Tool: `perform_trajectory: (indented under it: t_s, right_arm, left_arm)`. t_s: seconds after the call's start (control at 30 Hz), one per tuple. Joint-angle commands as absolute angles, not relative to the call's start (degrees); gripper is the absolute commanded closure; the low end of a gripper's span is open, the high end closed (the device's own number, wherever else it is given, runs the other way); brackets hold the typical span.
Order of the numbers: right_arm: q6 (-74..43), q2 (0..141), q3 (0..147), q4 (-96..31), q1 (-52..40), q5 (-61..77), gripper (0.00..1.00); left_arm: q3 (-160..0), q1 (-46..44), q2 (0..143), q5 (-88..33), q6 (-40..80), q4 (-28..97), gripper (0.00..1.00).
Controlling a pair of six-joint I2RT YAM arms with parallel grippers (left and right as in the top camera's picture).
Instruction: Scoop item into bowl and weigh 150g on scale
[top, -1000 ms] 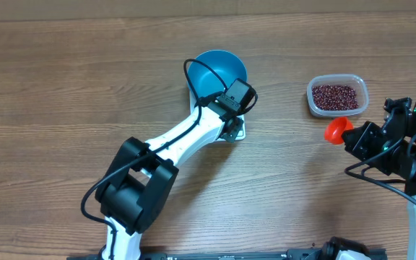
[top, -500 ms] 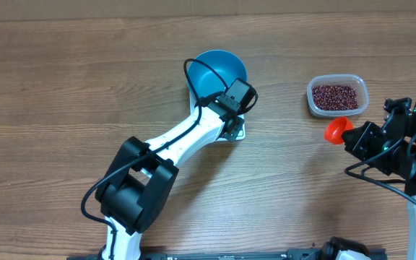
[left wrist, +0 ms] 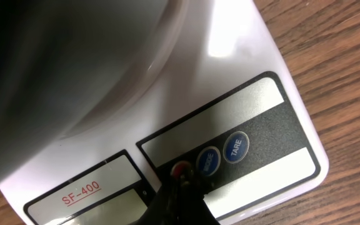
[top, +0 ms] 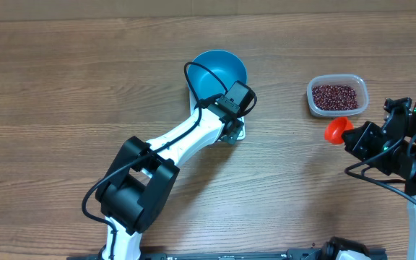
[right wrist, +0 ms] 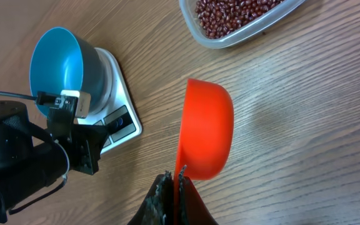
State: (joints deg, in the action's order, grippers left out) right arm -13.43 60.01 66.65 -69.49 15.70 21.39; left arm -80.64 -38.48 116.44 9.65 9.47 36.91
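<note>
Left fingers (left wrist: 179,203) touch scale (left wrist: 230,69) button (left wrist: 180,168).

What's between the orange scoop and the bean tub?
Nothing: only bare wooden table between the scoop and the tub, clearest in the right wrist view, also overhead.

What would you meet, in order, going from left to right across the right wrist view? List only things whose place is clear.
blue bowl → scale → orange scoop

Brown wood-grain table (top: 56,79) filling the overhead view, grain running left to right, soft even light
</note>
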Motion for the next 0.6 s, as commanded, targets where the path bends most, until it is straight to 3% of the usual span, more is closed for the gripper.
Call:
perform_trajectory:
  t_s: [0.0,0.33,0.57]
  right_arm:
    - [-12.97,59.81,68.16,-69.36,15.81,20.99,0.96]
    - [-12.97,59.81,68.16,-69.87,15.84,20.99,0.96]
    - [-12.97,59.81,68.16,-69.78,15.84,20.99,0.96]
  left_arm:
    - [-79.68,-38.15,117.86,9.17,10.28,36.47,0.96]
    - [-78.67,-38.15,117.84,9.17,10.28,34.5,0.96]
    - [-84.82,-38.15,112.97,9.17,9.15,40.16,0.96]
